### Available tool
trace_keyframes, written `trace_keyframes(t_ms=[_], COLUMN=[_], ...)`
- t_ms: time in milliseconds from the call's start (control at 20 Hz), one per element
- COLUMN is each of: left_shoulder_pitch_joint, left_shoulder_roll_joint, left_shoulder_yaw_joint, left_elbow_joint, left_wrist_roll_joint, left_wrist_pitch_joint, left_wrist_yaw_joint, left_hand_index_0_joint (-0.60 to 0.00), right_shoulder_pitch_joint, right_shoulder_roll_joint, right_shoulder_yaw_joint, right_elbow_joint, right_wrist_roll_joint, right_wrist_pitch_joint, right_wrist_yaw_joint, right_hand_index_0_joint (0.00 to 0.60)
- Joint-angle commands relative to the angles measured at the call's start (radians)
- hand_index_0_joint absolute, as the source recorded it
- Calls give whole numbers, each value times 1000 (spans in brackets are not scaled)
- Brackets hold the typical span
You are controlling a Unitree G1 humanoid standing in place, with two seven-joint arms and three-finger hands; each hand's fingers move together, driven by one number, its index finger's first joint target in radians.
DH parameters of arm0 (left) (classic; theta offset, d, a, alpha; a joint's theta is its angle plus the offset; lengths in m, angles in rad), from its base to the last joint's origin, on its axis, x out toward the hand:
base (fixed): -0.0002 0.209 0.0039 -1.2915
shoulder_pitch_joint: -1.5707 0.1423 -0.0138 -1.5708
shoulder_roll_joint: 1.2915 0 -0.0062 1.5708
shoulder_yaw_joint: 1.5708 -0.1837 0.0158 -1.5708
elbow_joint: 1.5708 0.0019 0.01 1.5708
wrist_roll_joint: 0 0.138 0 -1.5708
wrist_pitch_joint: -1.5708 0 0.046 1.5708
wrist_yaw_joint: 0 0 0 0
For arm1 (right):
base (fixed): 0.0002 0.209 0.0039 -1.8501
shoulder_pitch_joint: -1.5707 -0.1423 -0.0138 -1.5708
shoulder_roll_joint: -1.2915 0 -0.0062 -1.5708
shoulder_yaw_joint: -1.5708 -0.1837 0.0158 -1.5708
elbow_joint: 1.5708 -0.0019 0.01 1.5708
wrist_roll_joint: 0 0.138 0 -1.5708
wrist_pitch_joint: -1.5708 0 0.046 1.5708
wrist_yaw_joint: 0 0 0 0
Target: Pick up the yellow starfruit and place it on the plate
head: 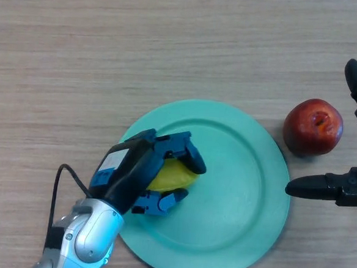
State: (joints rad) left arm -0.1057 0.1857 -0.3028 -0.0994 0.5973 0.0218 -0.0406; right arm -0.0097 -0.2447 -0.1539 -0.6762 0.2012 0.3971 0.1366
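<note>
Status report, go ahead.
Left hand shut on yellow starfruit, over round teal plate. Right hand open beside red apple. Nothing blocking.

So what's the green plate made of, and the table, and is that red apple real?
The plate looks like matte plastic: even teal colour, soft sheen, smooth moulded rim. The table looks like wood or wood-print laminate, with fine straight grain lines. The apple is glossy red with a dimple on top; real or plastic, I cannot tell.
</note>
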Motion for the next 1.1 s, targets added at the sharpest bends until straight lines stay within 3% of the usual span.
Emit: trace_keyframes(t_ms=[50,100,200,250,350,500,700,900,1100], left_shoulder_pitch_joint=[-17,-19,-20,-21,-25,-23,-23,-11,-7], left_shoulder_roll_joint=[4,4,4,4,4,4,4,12,79], left_shoulder_yaw_joint=[47,48,48,48,49,58,130,281,455], left_elbow_joint=[-63,-64,-67,-67,-69,-75,-200,-340,-420], left_wrist_roll_joint=[-37,-39,-36,-34,-33,3,-143,-487,-807], left_wrist_pitch_joint=[-56,-44,-38,-42,-60,-115,-88,33,31], left_wrist_yaw_joint=[27,23,22,25,30,44,21,-65,-77], left_hand_index_0_joint=[-600,-600,-401,-251,-17,0,0,0,0], right_shoulder_pitch_joint=[-26,-27,-26,-25,-20,-19,-32,-43,-52], right_shoulder_roll_joint=[-18,-18,-18,-18,-17,-18,-20,-20,-19], right_shoulder_yaw_joint=[-15,-15,-16,-16,-18,-18,-14,8,16], right_elbow_joint=[-76,-77,-79,-80,-86,-88,-78,-41,7], right_wrist_roll_joint=[1,-1,-2,-4,-7,-10,-25,-59,-115], right_wrist_pitch_joint=[-90,-88,-87,-87,-83,-82,-83,-117,-149], right_wrist_yaw_joint=[-23,-23,-22,-22,-20,-20,-18,-18,-16], right_hand_index_0_joint=[0,0,0,0,0,0,0,0,0])
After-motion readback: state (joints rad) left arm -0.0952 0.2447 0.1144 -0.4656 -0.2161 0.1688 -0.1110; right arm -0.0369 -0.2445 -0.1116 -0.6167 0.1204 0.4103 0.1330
